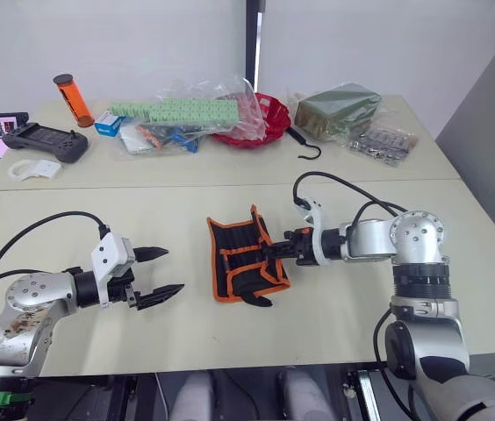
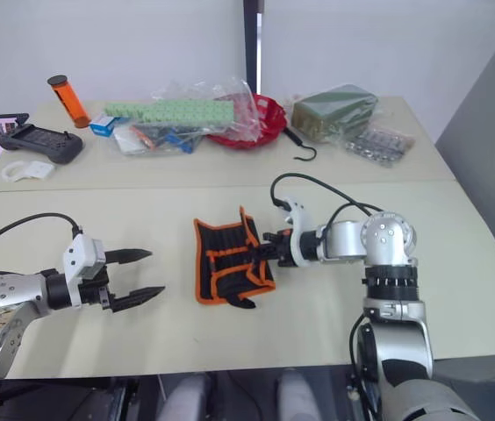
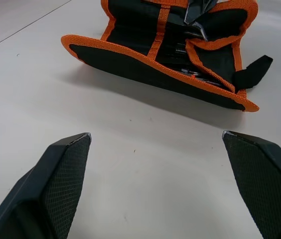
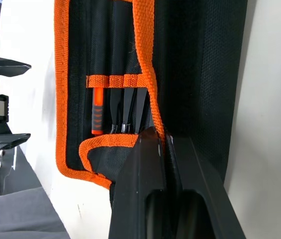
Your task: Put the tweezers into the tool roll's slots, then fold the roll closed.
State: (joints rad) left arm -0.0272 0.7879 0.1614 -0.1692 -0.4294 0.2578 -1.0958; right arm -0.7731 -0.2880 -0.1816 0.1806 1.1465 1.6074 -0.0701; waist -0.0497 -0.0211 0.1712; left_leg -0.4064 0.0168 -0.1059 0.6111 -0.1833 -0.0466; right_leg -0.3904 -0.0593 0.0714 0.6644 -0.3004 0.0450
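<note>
Roll lies mid-table, partly folded: right side flap w/ orange trim is lifted and turned over the middle, strap tail sticking out at the near edge. R gripper comes in from the right, low over the table, fingers pressed together on that flap's orange edge. Right wrist view shows the trim running straight into the pinch, so it's holding fabric, prob. to drag the flap leftward over the contents. Tweezers sit inside already, slim dark shafts side by side under the orange cross band of the slots, w/ an orange-handled tool next to them; can't count all five from here. Judging by that, loading looks done and the fold is the step in hand.

L gripper hovers left of the roll, well apart, fingers spread wide, holding nothing, pointing at the roll's left edge. Likely waiting to pin or catch that side so the roll doesn't slide when the flap is pulled across. Risk: fabric is floppy, roll is light, may skid or bunch rather than fold flat.

Far table: red bowl, black hook, bags of parts, all clear of the work.
</note>
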